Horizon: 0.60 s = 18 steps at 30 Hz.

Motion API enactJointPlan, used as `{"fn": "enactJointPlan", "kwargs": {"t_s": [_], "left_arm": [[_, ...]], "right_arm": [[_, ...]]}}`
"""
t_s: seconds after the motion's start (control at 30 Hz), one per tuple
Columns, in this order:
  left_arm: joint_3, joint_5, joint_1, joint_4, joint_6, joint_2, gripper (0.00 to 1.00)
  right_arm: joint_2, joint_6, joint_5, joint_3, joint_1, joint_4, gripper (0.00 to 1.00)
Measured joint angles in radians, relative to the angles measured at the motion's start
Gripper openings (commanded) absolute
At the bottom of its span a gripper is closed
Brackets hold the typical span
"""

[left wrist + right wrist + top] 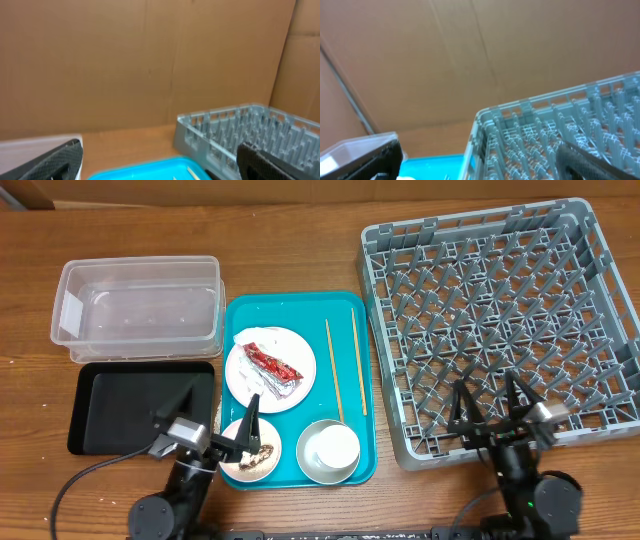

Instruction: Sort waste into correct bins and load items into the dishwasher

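A wooden table (300, 240) stands before a brown cardboard wall (125, 60). On it, the teal tray (300, 305) carries two chopsticks (333, 370) lying parallel near its right side, long axes front to back. Its plate (240, 375) holds a diagonal red-and-silver wrapper (275, 368) and a napkin (255, 337), with a scrap-strewn dish (250, 472) and a bowl (303, 463) holding a cup (332, 446) at the front. The clear tub (140, 305) and black tray (120, 410) lie left of the teal tray and the dish rack (500, 320) right of it. The left gripper (222, 402) is spread wide over its front-left corner, and the right gripper (487, 395) is likewise spread over the rack.

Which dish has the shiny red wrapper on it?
The biggest plate, farthest from the robot on the teal tray, holds the red-and-silver wrapper. The small dish has food scraps; the bowl holds a cup.
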State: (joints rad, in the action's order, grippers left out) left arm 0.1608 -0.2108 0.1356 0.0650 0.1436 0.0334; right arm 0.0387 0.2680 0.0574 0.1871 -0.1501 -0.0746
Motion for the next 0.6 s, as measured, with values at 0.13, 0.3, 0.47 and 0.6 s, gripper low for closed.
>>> {"fn": "enactJointPlan", "kwargs": {"t_s": [0.13, 0.3, 0.47, 0.6], "left_arm": [[0.303, -0.013, 0.0, -0.245, 0.01, 0.168, 1.0], [0.705, -0.138, 0.0, -0.515, 0.01, 0.502, 1.0], [0.901, -0.377, 0.0, -0.517, 0.015, 0.706, 1.0], [0.927, -0.437, 0.0, -0.782, 0.08, 0.786, 1.0]], "right_arm": [[0.154, 0.021, 0.017, 0.312, 0.0, -0.265, 1.0], [0.521, 0.026, 0.025, 0.755, 0.0, -0.741, 1.0], [0.898, 0.027, 0.055, 1.161, 0.0, -1.018, 1.0], [1.032, 0.027, 0.161, 1.289, 0.0, -1.051, 1.0]]}}
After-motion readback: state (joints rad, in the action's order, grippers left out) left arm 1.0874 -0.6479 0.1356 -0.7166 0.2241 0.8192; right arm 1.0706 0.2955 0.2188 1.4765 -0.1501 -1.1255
